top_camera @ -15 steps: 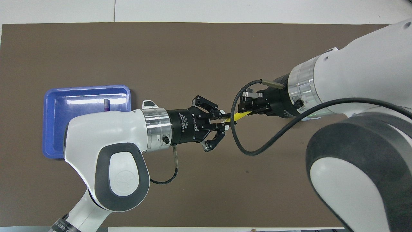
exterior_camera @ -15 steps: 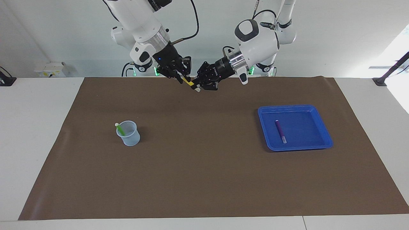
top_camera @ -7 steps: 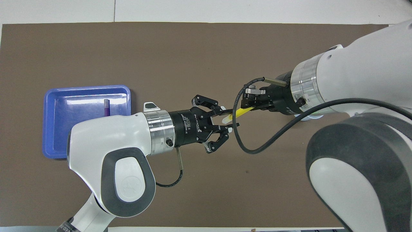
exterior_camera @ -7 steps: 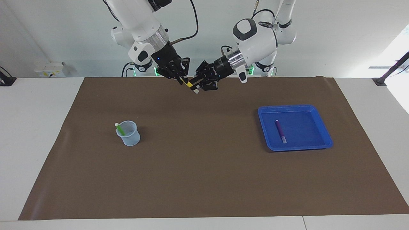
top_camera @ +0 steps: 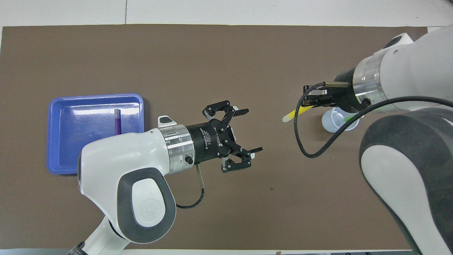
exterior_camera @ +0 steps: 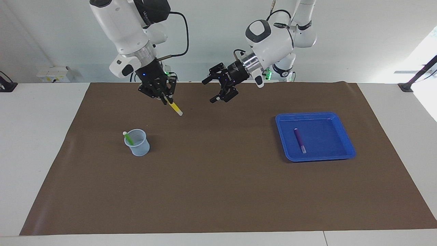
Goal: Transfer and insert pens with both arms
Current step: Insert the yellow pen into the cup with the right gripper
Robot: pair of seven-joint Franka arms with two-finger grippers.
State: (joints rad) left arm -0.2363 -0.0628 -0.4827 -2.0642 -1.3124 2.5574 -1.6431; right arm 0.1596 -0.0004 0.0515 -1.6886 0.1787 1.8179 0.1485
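Right hand (exterior_camera: 166,99) clamps thin yellow pen (exterior_camera: 175,108); left hand (exterior_camera: 214,90) splayed

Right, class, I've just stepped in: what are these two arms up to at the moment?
The right gripper is shut on the yellow pen, up in the air over the brown mat, not yet at the clear cup where the green pen already stands. The left gripper hangs open and empty over the mat. The purple pen lies in the blue tray, toward the left arm's end.
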